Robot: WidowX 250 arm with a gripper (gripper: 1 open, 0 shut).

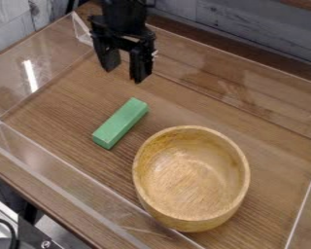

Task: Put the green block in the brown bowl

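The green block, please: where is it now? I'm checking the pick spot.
In the camera view, the green block lies on the table, just left of the brown bowl.

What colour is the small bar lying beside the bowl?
Solid green, plain to see in the camera view.

A brown wood-grained tabletop [236, 83] forms the support surface. A bright green rectangular block [120, 124] lies flat on it. A large round light-brown wooden bowl [190, 178] rests upright beside the block, on the same surface, with its opening facing up.
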